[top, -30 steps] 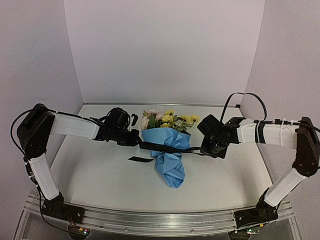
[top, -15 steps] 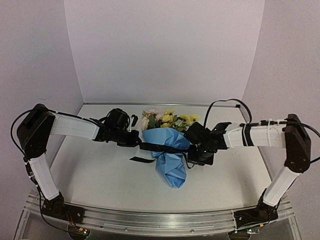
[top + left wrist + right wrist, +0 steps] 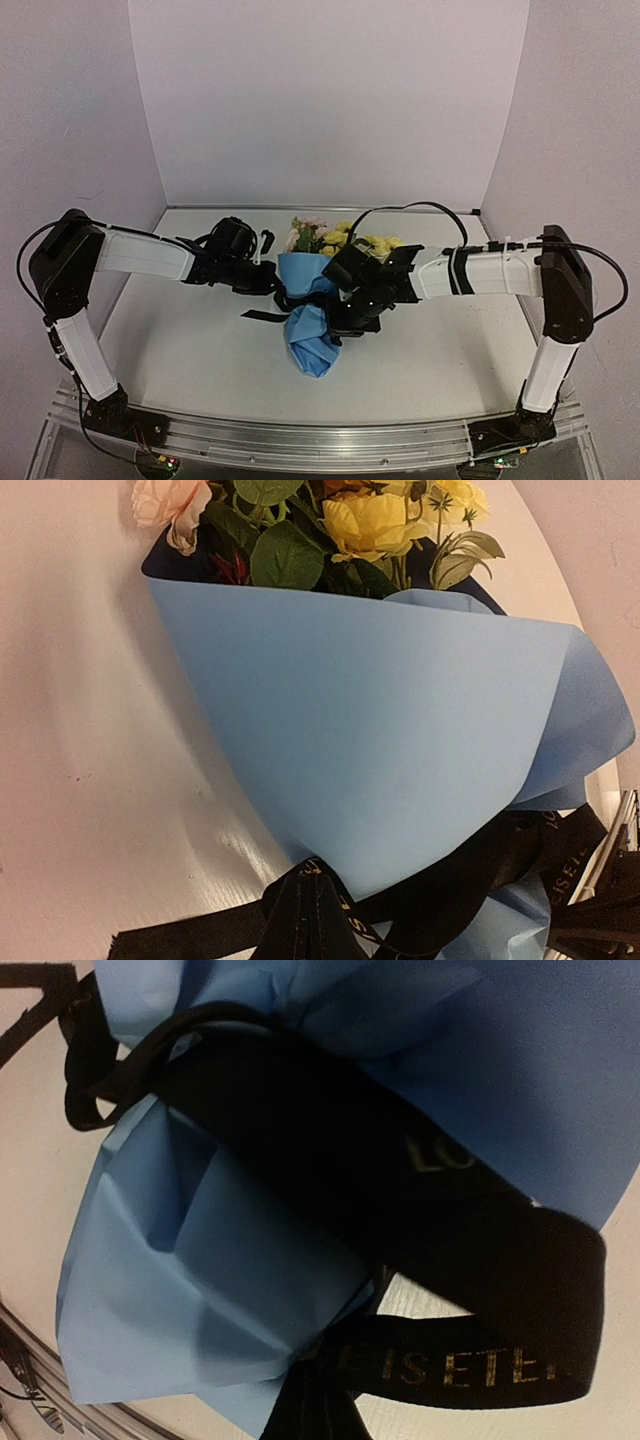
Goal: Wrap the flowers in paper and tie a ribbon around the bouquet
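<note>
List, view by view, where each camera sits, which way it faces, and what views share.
Top external: above and behind the bases, looking down at the white table; both arms show, left gripper and right gripper at the light blue paper cone.
Left wrist: low beside the cone, facing the yellow and pink flowers; fingers indistinct against the narrow black lettered ribbon.
Right wrist: close over the cone's narrow end; fingers unclear.
Shared: both wrist views show ribbon crossing cone.

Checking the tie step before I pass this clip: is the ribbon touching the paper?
Touching. The right wrist view shows the ribbon crossing the light blue paper in loose, raised loops, and the paper bunches below it.
</note>
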You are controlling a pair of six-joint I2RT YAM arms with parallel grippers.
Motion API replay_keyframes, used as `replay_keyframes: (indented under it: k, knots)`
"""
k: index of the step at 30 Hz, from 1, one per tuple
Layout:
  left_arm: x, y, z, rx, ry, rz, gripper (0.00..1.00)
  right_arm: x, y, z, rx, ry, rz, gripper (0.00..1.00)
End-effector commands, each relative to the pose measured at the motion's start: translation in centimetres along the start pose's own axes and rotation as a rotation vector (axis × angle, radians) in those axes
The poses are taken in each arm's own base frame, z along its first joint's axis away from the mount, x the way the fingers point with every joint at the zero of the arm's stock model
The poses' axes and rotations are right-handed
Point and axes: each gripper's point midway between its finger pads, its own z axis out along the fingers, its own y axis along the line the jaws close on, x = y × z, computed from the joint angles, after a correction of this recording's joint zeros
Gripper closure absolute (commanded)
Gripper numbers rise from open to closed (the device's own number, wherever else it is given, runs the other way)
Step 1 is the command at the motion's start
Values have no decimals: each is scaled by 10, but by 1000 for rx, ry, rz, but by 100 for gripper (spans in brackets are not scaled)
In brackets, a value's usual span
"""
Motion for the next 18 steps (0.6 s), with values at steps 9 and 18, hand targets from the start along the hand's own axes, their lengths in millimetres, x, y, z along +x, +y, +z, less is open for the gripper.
replay_keyframes:
  k: [9, 18]
  knots:
    - [-16, -16, -22, 44, -58, 32, 100, -16, -43, -58, 85, -193, 36, 61]
    - [-19, -18, -21, 41, -56, 38, 100, -38, -85, -71, 48, -267, 123, 47]
